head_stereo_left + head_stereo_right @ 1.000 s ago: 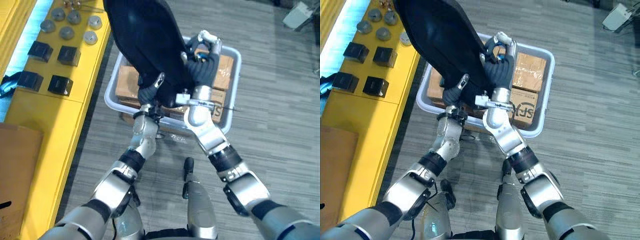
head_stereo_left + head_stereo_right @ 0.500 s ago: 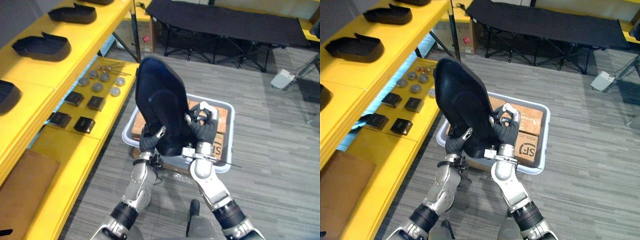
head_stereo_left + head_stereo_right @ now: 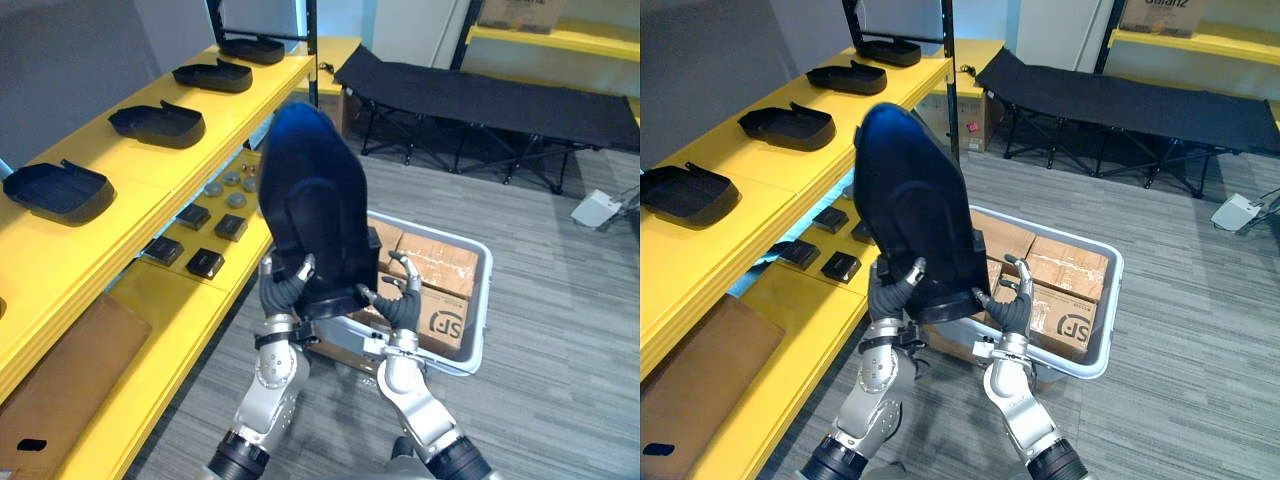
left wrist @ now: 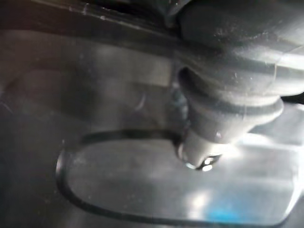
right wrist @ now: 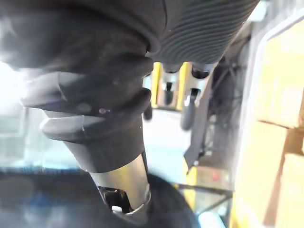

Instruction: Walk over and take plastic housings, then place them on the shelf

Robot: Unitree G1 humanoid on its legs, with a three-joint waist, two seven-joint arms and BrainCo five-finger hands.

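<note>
Nearest me, my left hand [image 3: 283, 293] is clamped on the bottom end of the plastic housing [image 3: 315, 215], and my right hand is opening beside it. On the left the thumb presses against its smooth dark wall and the fingers curl up along the edge. The housing stands upright between my hands, raised in the air in front of me. It is a long black shell, rounded at the top, with a glossy sheen and a raised oval panel on the face toward me. Just behind it on the grey planked floor [image 3: 560, 380] sits a grey plastic bin [image 3: 486, 300] with rounded corners, packed with taped brown cardboard boxes [image 3: 445, 265]. On my left runs the yellow shelf [image 3: 150, 180]. A flat brown cardboard sheet [image 3: 60, 370] lies on the near end of its lower tier, with small square black blocks [image 3: 205, 262] beyond it and round grey discs [image 3: 237, 200] past those. The upper tier carries more black housings [image 3: 157, 122] laid in a row, open side up, running away from me. Farthest off, across the floor, stands a black fabric folding cot [image 3: 490, 95] on thin crossed legs.
</note>
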